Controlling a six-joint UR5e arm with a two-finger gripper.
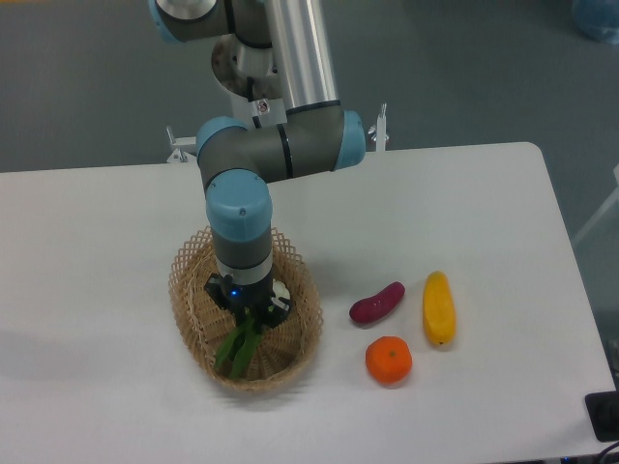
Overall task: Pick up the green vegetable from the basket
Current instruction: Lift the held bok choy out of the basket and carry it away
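Observation:
The tan wicker basket (pixel 190 295) sits on the white table, left of centre. My gripper (pixel 248 317) hangs straight down over its middle, shut on the green vegetable (pixel 236 349). The dark green leaves hang squeezed and narrow below the fingers, inside the basket. A bit of the pale stem shows at the gripper's right side. The wrist hides the fingertips and the basket's middle.
To the right of the basket lie a purple eggplant-like piece (pixel 377 303), a yellow oblong vegetable (pixel 438 307) and an orange (pixel 389 360). The arm's elbow (pixel 280 150) stands above the basket's far side. The table's right edge runs near x 600.

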